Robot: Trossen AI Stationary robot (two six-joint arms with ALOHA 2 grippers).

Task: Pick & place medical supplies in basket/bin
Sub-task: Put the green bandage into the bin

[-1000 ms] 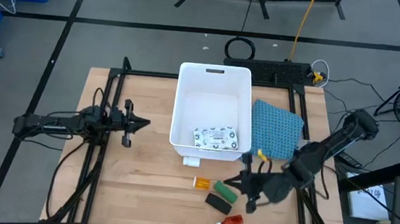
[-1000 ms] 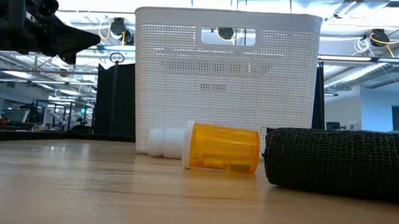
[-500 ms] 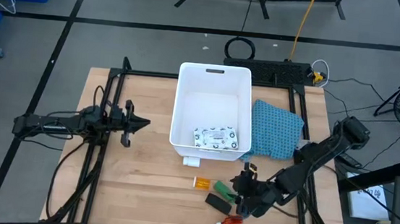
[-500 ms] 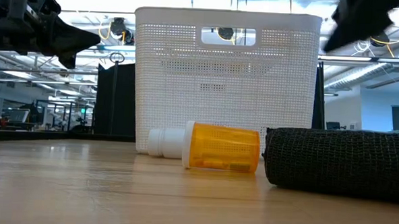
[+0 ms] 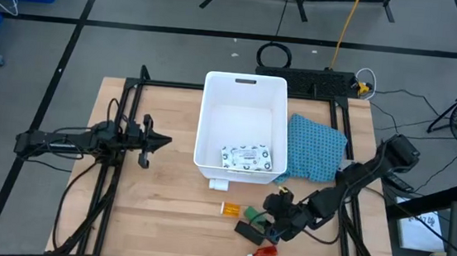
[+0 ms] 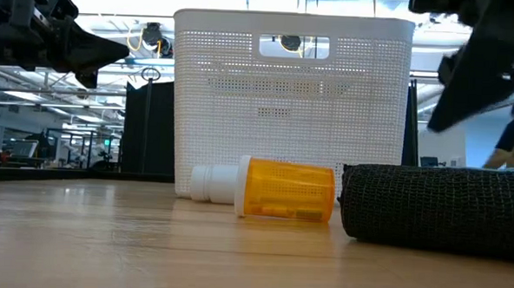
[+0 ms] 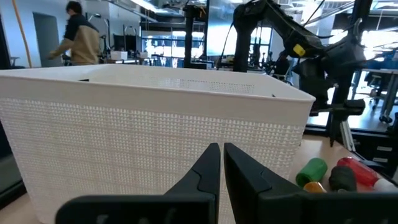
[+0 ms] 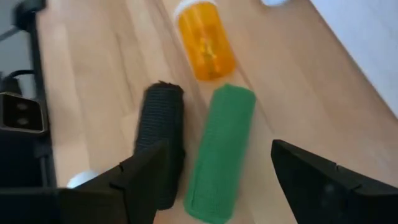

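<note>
The white bin (image 5: 244, 104) stands mid-table with a flat white printed packet (image 5: 247, 158) lying in it. In front of it, on the wood, lie the orange vial (image 5: 230, 209), the green block (image 8: 221, 146), the black block (image 8: 160, 140) and the red bottle (image 5: 264, 253). My right gripper (image 8: 217, 186) hangs open over the green block and slants down. One finger is above the black block, the other beyond the green block's other side. My left gripper (image 5: 157, 141) waits shut and level at the table's left, facing the bin wall (image 7: 155, 137).
A blue patterned cloth (image 5: 316, 148) lies right of the bin. A small white piece (image 5: 218, 184) rests by the bin's near wall. Black frame rails run along both table sides. A person shows in the room behind the table.
My right gripper has come down toward the green block, shifted a little toward the table's near side, rolled about its own axis, and opened from shut to wide. The items on the table have stayed in place.
</note>
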